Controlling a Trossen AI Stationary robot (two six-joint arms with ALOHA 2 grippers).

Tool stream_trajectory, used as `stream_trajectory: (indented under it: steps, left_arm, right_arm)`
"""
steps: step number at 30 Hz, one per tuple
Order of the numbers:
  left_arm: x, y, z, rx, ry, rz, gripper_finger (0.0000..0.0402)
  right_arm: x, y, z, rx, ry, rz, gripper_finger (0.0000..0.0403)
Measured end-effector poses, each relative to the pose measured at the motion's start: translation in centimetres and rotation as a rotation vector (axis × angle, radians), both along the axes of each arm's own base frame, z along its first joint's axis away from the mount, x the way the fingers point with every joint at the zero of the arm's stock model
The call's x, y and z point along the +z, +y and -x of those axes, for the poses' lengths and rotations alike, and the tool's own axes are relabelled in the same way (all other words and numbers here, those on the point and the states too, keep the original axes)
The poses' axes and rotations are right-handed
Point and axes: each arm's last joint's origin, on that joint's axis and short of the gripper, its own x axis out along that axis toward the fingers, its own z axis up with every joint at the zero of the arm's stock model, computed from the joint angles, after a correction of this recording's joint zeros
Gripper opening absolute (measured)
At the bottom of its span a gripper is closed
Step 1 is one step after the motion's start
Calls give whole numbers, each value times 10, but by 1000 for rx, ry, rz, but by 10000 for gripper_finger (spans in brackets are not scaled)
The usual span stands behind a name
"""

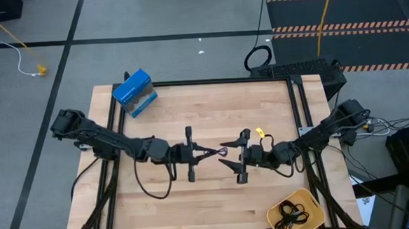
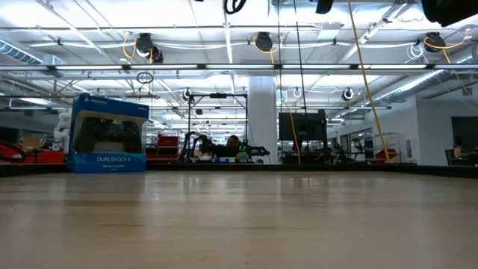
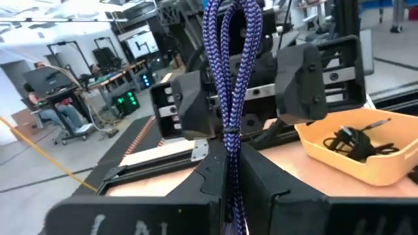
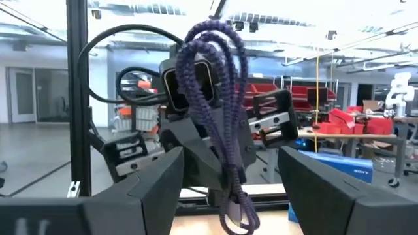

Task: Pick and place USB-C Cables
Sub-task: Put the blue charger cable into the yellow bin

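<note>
The blue-purple braided USB-C cable (image 3: 234,59) is a looped bundle held above the table's middle by my left gripper (image 1: 205,154), which is shut on it. My right gripper (image 1: 225,153) faces it from the table's right and is open. Its two fingers stand on either side of the bundle (image 4: 215,98) without touching it. Two black cables (image 1: 292,212) lie coiled in the yellow tray (image 1: 312,220) at the table's near right corner. The low view shows neither gripper. My left gripper pinches the blue-purple cable between its two shut fingers (image 3: 209,186) at the bundle's gathered end (image 3: 232,153), several strands together. The fingers come level from the table's left. The cable is lifted clear of the table, its loops (image 3: 225,39) sticking out beyond the fingertips toward my right gripper.
A blue boxed game controller (image 1: 134,92) stands near the table's far left corner and shows in the low view (image 2: 108,134). The yellow tray (image 3: 346,166) sits near and right of the grippers. A black frame (image 1: 210,80) borders the wooden table. Bare wood lies below the grippers.
</note>
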Motion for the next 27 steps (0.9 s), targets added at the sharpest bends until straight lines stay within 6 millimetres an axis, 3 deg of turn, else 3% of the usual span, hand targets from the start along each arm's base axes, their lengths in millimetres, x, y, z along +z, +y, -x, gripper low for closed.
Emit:
stream_trajectory:
  steps: [27]
  left_arm:
    - [-7, 10, -10, -29, -12, 9, 33]
  right_arm:
    - [2, -10, -3, 14, -25, 2, 112]
